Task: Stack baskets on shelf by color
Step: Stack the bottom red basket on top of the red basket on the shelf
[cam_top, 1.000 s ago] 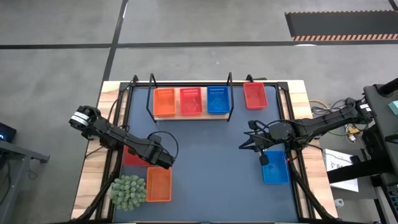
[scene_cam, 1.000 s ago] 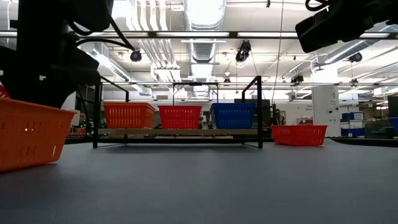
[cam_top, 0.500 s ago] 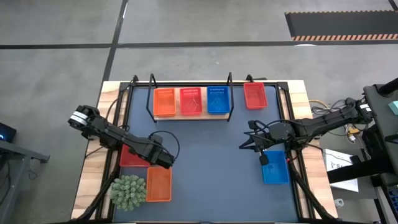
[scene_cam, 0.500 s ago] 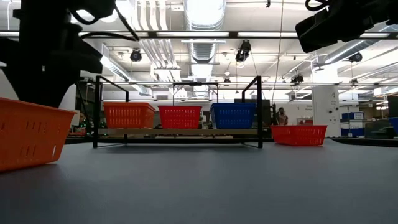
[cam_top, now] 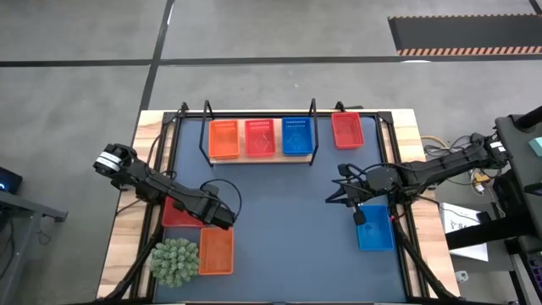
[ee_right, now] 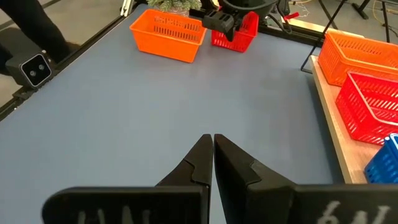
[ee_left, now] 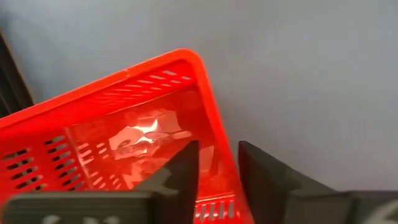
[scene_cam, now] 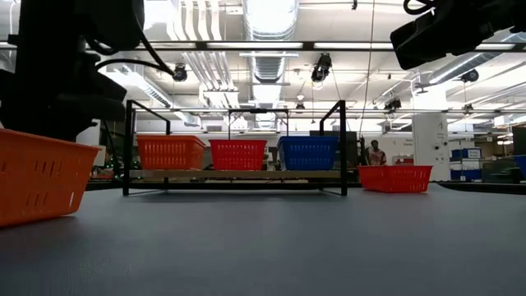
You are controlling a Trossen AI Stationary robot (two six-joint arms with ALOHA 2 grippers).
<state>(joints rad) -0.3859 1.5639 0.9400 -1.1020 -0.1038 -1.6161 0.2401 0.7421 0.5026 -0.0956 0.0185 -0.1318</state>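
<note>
The shelf (cam_top: 241,158) at the mat's far side carries one orange basket (cam_top: 224,140), one red (cam_top: 260,138) and one blue (cam_top: 296,135), standing side by side. My left gripper (cam_top: 216,219) is at the near-left, closing on a red basket (cam_top: 176,212). An orange basket (cam_top: 216,252) lies just nearer on the mat. My right gripper (ee_right: 212,140) is shut and empty, held above the mat's right half (cam_top: 332,196), beside a blue basket (cam_top: 374,229). Another red basket (cam_top: 346,130) sits on the mat right of the shelf. My left gripper straddles one side wall of the red basket, close to a corner. One finger (ee_left: 186,171) is inside the basket and the other (ee_left: 264,174) outside, coming from above. Whether the basket's bottom is on the mat, I cannot tell.
A green spiky plant ball (cam_top: 174,261) stands at the near-left corner beside the orange basket. The shelf's black upright loops (scene_cam: 341,123) rise above its baskets. The dark-blue mat (cam_top: 279,220) is bare in the middle between the two arms.
In the low view, a sliver of red that showed above the near orange basket's rim at the left edge a second ago has gone from sight, and the left arm's dark bulk there has shifted a little. The right arm has kept still.
</note>
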